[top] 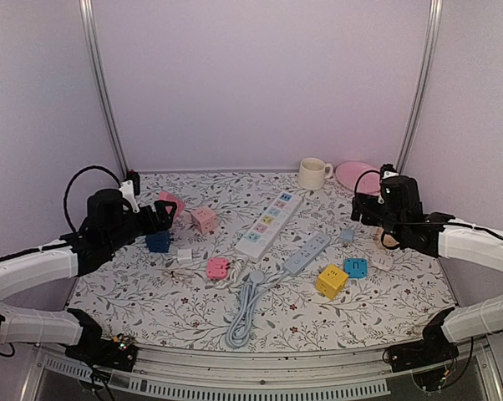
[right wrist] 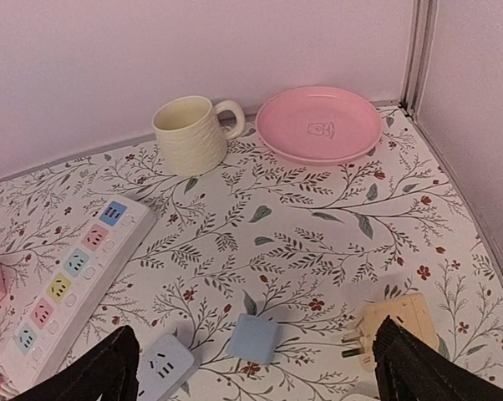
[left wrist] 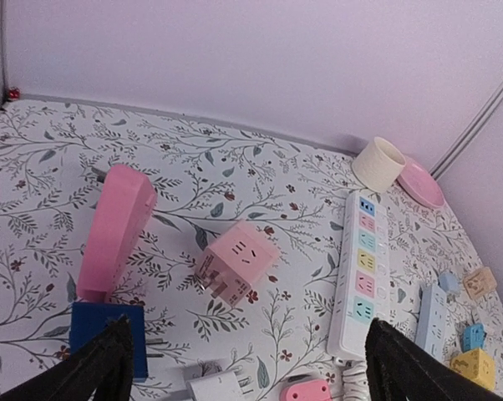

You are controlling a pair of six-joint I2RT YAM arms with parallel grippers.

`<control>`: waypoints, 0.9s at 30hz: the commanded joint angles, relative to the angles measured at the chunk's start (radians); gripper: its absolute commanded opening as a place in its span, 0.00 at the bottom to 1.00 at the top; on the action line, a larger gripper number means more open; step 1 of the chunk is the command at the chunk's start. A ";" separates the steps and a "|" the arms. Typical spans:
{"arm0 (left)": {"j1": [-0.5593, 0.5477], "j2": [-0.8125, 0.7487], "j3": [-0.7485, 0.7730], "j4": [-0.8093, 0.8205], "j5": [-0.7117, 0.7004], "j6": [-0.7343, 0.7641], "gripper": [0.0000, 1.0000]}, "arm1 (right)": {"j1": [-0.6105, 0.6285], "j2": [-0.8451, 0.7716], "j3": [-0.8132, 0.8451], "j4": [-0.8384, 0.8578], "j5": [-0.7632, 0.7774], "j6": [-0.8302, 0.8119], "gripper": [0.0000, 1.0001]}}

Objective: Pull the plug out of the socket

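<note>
Gripping the light, rigid pink plastic plug (left wrist: 114,225) across its flat sides should work, with the blue cube socket (left wrist: 88,322) braced; left fingers (left wrist: 84,376) and right fingers (right wrist: 419,368) gape wide, empty.

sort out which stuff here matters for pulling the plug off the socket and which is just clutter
For the job:
- pink plug, seemingly seated in the blue socket cube
- left end effector, open above them

Just lying about:
- mug
- pink plate
- white power strip
- pink cube adapter
- yellow cube
- grey strip
</note>
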 commanded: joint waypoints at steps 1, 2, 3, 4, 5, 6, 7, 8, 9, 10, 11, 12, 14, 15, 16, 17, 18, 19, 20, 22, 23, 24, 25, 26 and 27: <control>0.083 -0.052 0.040 -0.059 -0.008 0.041 0.97 | -0.164 -0.084 -0.141 0.210 -0.036 -0.077 0.99; 0.107 -0.059 0.037 -0.054 0.003 0.050 0.97 | -0.205 -0.100 -0.172 0.248 -0.078 -0.075 0.99; 0.127 -0.064 0.032 -0.044 0.011 0.055 0.97 | -0.237 -0.111 -0.198 0.291 -0.093 -0.080 0.99; 0.148 -0.066 0.031 -0.038 0.021 0.063 0.97 | -0.262 -0.118 -0.226 0.332 -0.092 -0.090 0.99; 0.167 -0.069 0.025 -0.028 0.026 0.069 0.97 | -0.285 -0.118 -0.248 0.376 -0.088 -0.115 0.99; 0.185 -0.072 0.017 -0.015 0.028 0.073 0.97 | -0.313 -0.115 -0.266 0.428 -0.088 -0.136 0.99; 0.205 -0.074 0.008 0.003 0.032 0.078 0.97 | -0.340 -0.107 -0.283 0.459 -0.092 -0.148 0.99; 0.222 -0.078 -0.008 0.036 0.043 0.094 0.97 | -0.378 -0.098 -0.295 0.492 -0.106 -0.159 0.99; 0.241 -0.082 -0.026 0.076 0.062 0.123 0.97 | -0.416 -0.086 -0.306 0.519 -0.125 -0.164 0.99; 0.258 -0.088 -0.049 0.131 0.107 0.168 0.97 | -0.446 -0.069 -0.321 0.550 -0.137 -0.170 0.99; 0.272 -0.095 -0.078 0.189 0.134 0.194 0.97 | -0.473 -0.057 -0.333 0.587 -0.141 -0.177 0.99; 0.286 -0.102 -0.102 0.241 0.145 0.206 0.97 | -0.491 -0.045 -0.353 0.633 -0.142 -0.197 0.99; 0.305 -0.106 -0.134 0.305 0.152 0.220 0.97 | -0.505 -0.014 -0.405 0.774 -0.142 -0.252 0.99; 0.315 -0.102 -0.135 0.305 0.148 0.226 0.97 | -0.508 0.007 -0.435 0.865 -0.143 -0.304 0.99; 0.322 -0.093 -0.131 0.296 0.142 0.233 0.97 | -0.508 0.030 -0.460 0.952 -0.148 -0.330 0.99; 0.330 -0.084 -0.128 0.284 0.132 0.239 0.97 | -0.511 0.063 -0.484 1.033 -0.160 -0.355 0.99; 0.336 -0.080 -0.130 0.284 0.122 0.246 0.97 | -0.517 0.100 -0.494 1.098 -0.189 -0.366 0.99; 0.341 -0.076 -0.138 0.294 0.105 0.252 0.97 | -0.521 0.137 -0.494 1.131 -0.218 -0.366 0.99; 0.347 -0.076 -0.153 0.313 0.082 0.260 0.97 | -0.521 0.181 -0.500 1.192 -0.234 -0.368 0.99; 0.359 -0.078 -0.179 0.344 0.039 0.261 0.97 | -0.521 0.246 -0.514 1.291 -0.302 -0.373 1.00; 0.368 -0.081 -0.192 0.357 0.025 0.262 0.97 | -0.520 0.281 -0.517 1.328 -0.328 -0.392 1.00; 0.375 -0.084 -0.200 0.363 0.016 0.270 0.97 | -0.521 0.303 -0.521 1.365 -0.350 -0.415 1.00; 0.381 -0.085 -0.206 0.368 0.004 0.283 0.97 | -0.522 0.306 -0.524 1.368 -0.358 -0.420 0.99; 0.383 -0.086 -0.213 0.375 -0.013 0.299 0.97 | -0.524 0.308 -0.527 1.373 -0.379 -0.420 0.99; 0.385 -0.087 -0.223 0.384 -0.031 0.317 0.97 | -0.522 0.321 -0.537 1.412 -0.407 -0.429 0.99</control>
